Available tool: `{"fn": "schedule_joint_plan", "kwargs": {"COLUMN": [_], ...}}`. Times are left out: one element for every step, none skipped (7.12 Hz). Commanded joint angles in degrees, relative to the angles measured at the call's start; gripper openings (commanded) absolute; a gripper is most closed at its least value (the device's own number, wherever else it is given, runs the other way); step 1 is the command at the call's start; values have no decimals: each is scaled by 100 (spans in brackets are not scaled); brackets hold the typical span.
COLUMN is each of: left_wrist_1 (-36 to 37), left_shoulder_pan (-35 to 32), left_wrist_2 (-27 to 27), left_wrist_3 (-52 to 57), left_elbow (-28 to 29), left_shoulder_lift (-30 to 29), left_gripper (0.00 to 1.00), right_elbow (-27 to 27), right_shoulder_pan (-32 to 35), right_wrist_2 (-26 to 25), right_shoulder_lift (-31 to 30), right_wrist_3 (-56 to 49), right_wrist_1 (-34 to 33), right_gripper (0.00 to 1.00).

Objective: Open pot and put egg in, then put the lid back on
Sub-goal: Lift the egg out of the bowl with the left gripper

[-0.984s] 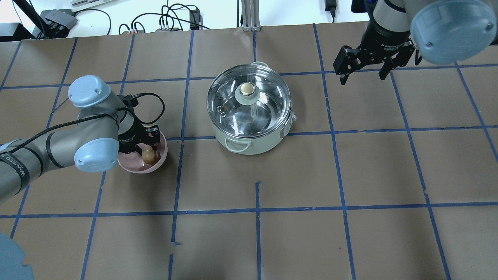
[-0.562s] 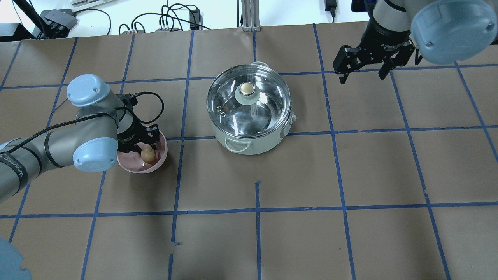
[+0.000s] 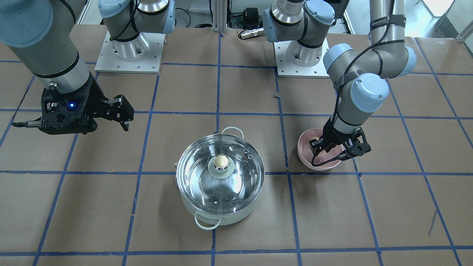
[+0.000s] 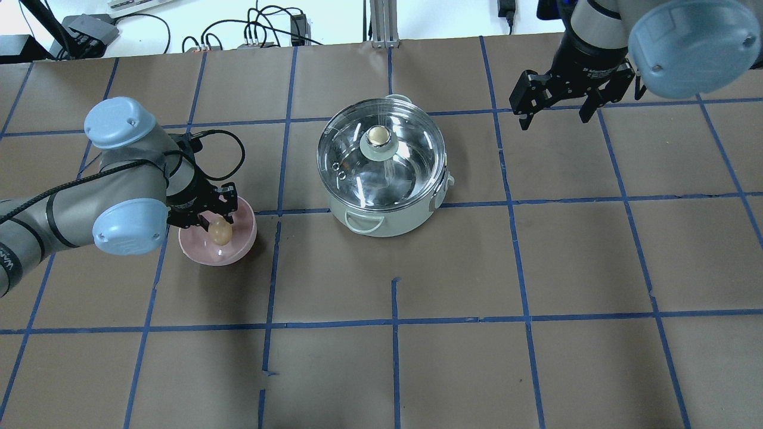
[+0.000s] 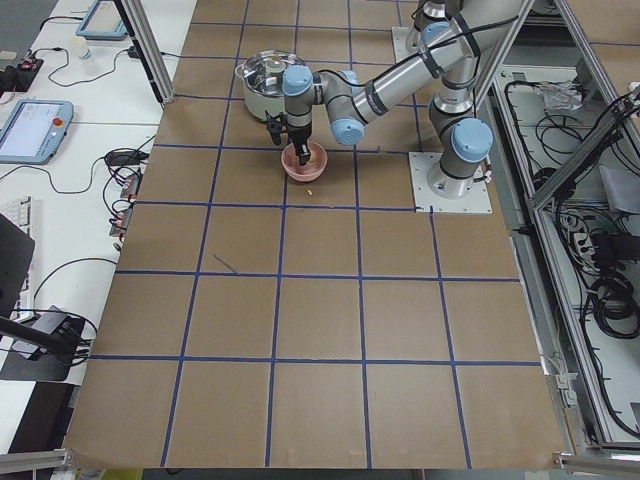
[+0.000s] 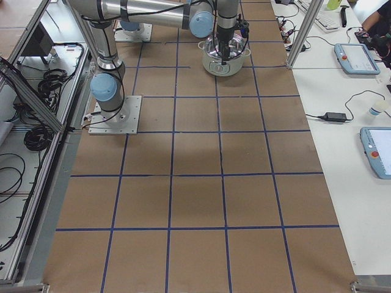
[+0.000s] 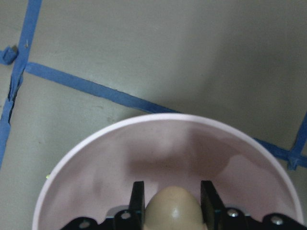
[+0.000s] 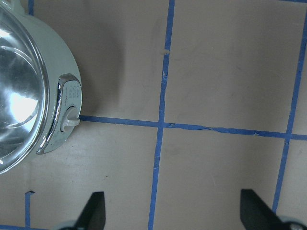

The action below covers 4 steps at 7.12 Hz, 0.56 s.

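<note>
The pot [image 4: 390, 211] stands mid-table with the glass lid [image 4: 411, 155] on it, knob [image 4: 380, 140] upright; both also show in the front view, pot [image 3: 225, 218] and lid [image 3: 240, 184]. My left gripper [image 4: 218, 225] is shut on the egg [image 4: 220, 232], held just above the pink bowl [image 4: 217, 255]. In the left wrist view the egg [image 7: 172, 211] sits between the two fingers [image 7: 137, 201] over the bowl [image 7: 96, 167]. My right gripper [image 4: 555, 113] is open and empty, raised to the far right of the pot; it also shows in the front view [image 3: 120, 114].
The pink bowl [image 3: 317, 164] sits about a tile to the robot's left of the pot. Brown paper with blue tape lines [image 4: 393, 322] covers the table. Cables and boxes [image 4: 256, 30] lie beyond the far edge. The pot's control knob [image 8: 67, 115] faces the right gripper.
My left arm has moved back and up a little, and the egg has risen with the gripper from the bowl's floor. The right gripper, pot and lid have not moved.
</note>
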Motion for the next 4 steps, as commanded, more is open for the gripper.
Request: {"fn": "schedule_joint_plan", "kwargs": {"left_wrist_1": [-317,-675,-1105,-1405], "left_shoulder_pan": [-62,-63,-80,-80], "left_wrist_2": [-16,-25,-42,-164], "left_wrist_3": [-64,-65,-73,-82], "left_elbow": [130,426,830,1112], "left_shoulder_lift": [200,236,237,237], "left_gripper": [7,7,7,7], "right_elbow": [2,2,2,2], "right_shoulder_pan": [-8,-8,-16,-17], "right_wrist_2": [-9,-9,-9,-9], "right_shoulder_lift": [2,2,2,2], "right_wrist_3": [-12,-12,-12,-12], "right_wrist_1": [-9,-9,0,0], "right_gripper": [100,100,100,100]}}
